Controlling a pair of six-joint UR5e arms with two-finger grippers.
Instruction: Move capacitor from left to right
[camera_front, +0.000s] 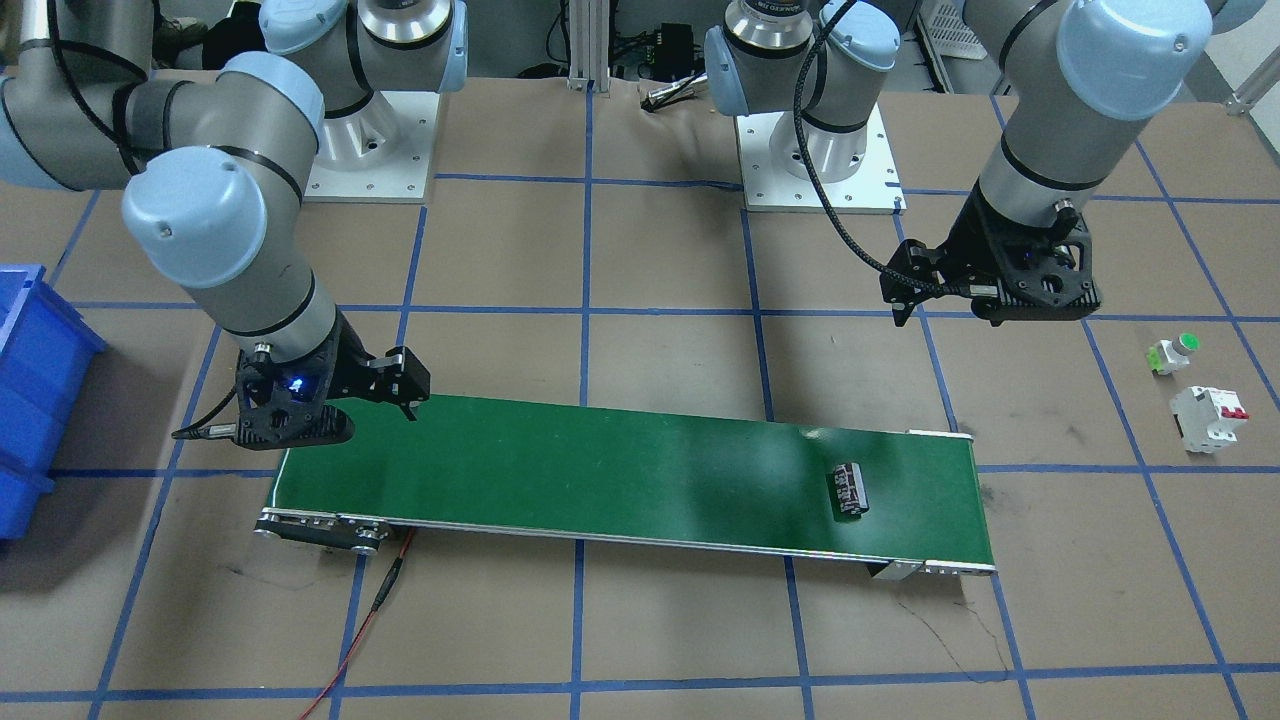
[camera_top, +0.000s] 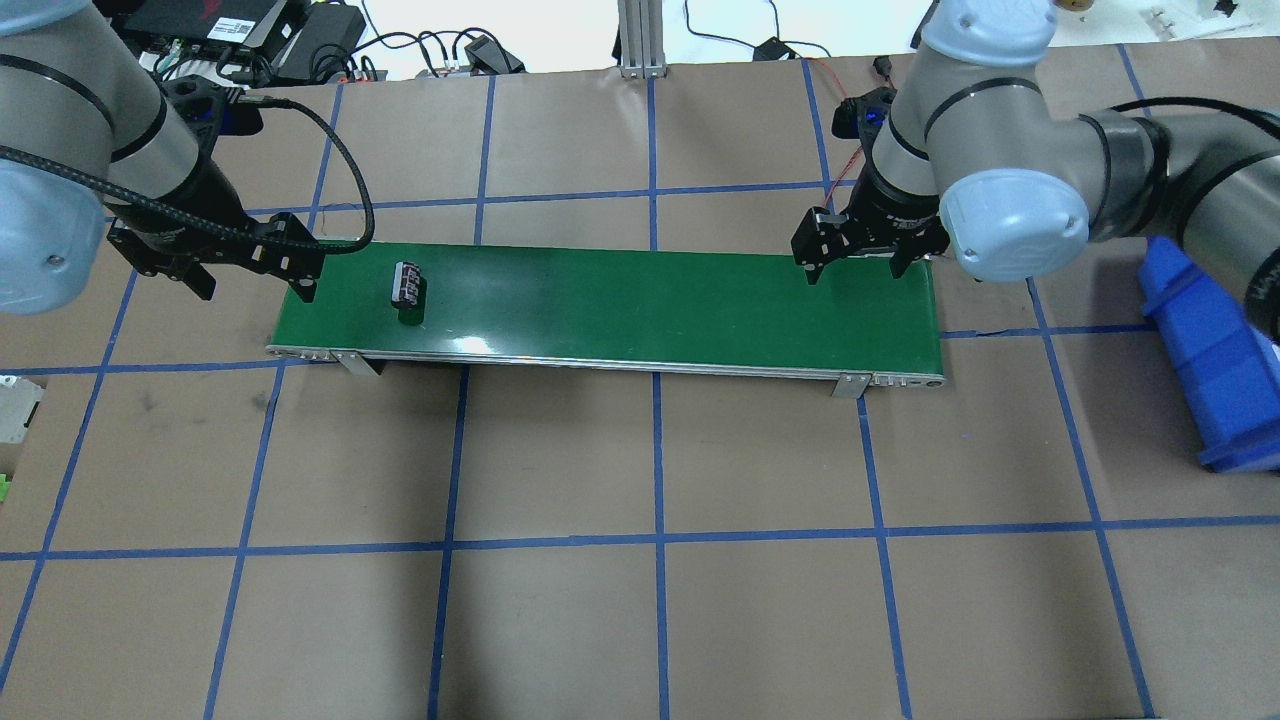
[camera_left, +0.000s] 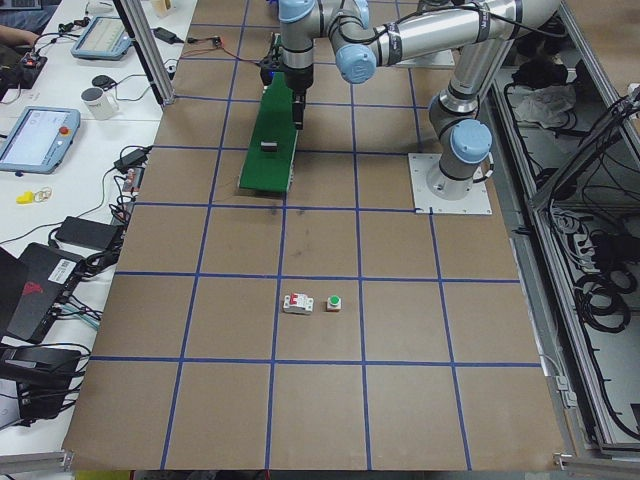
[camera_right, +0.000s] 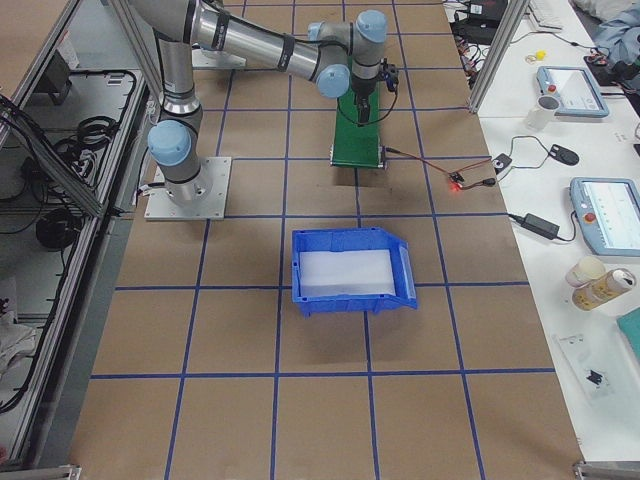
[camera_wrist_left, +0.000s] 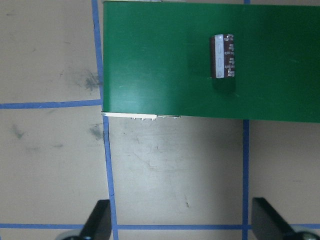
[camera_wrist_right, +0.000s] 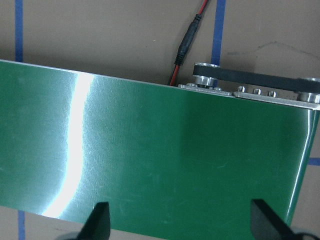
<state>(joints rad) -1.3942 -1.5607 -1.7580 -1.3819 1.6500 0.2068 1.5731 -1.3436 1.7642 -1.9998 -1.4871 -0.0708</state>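
Note:
The capacitor, a small black block with pale ribs, lies on the green conveyor belt near the belt's end on my left side. It also shows in the overhead view and the left wrist view. My left gripper is open and empty. It hovers over the table just off that belt end, apart from the capacitor, with its fingers spread wide. My right gripper is open and empty above the belt's other end.
A blue bin stands on the table beyond the belt's right end. A white circuit breaker and a green-capped push button lie on the table past the belt's left end. A red cable runs from the belt's right end.

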